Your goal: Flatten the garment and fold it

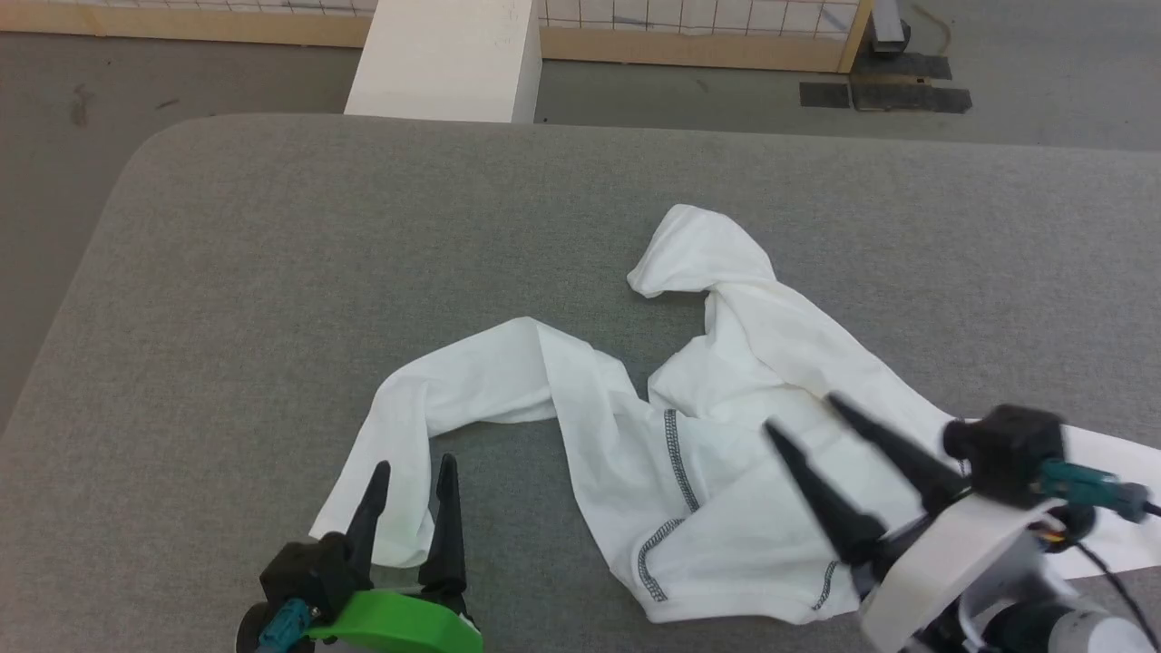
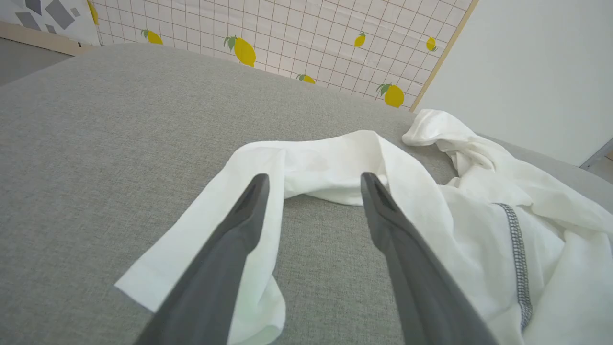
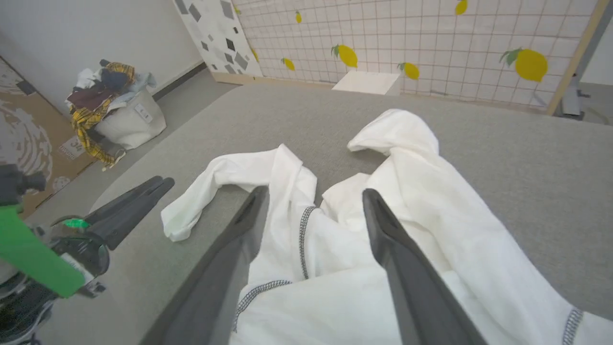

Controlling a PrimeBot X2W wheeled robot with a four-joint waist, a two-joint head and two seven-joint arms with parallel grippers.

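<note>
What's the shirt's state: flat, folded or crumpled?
Crumpled, neither flat nor folded. The garment lies bunched on the grey table, one sleeve bent in an arch, fabric humped at the far end.

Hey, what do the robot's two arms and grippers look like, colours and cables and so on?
Each gripper has two long, dark grey fingers tapering to points. The left gripper sits on a black base with a bright green cover and a teal connector. The right gripper has a white shell, a black block, a teal plug and a black cable.
</note>
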